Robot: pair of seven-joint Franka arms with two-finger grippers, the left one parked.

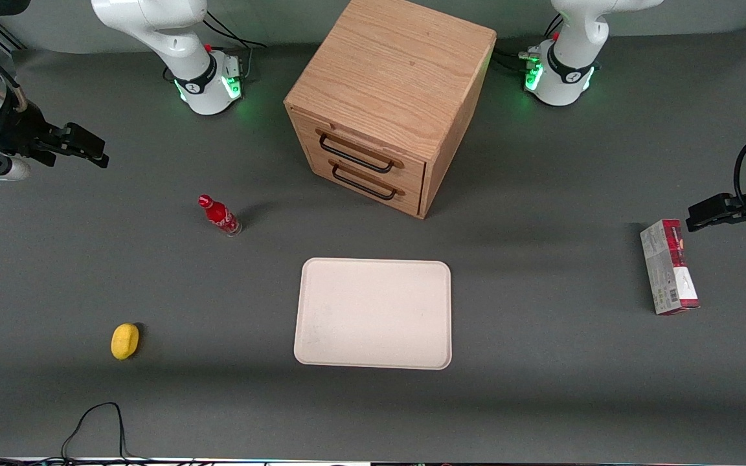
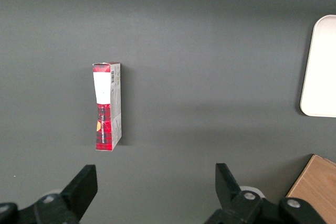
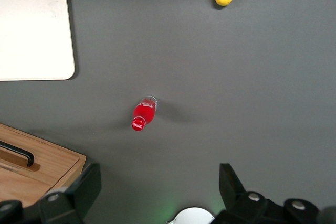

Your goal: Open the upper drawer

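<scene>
Grey counter [image 1: 541, 401] throughout, lit evenly. Near upper centre of the front view: wooden cabinet [image 1: 399, 71], both fronts flush with its face. Upper drawer [image 1: 363, 150] fully closed, thin black handle [image 1: 355, 153] untouched; bottom drawer [image 1: 365, 184] likewise closed. Nothing done yet. At the upper left edge of that frame: gripper [image 1: 91, 150], fingers spread apart and grasping nothing, raised above the counter and well apart from the cabinet. Still to do, judging from this: reach across, line up on the top handle, close around it, pull outward. Also present: red bottle [image 1: 219, 215], yellow lemon [image 1: 125, 341], pale tray [image 1: 373, 314], carton [image 1: 669, 266].
</scene>
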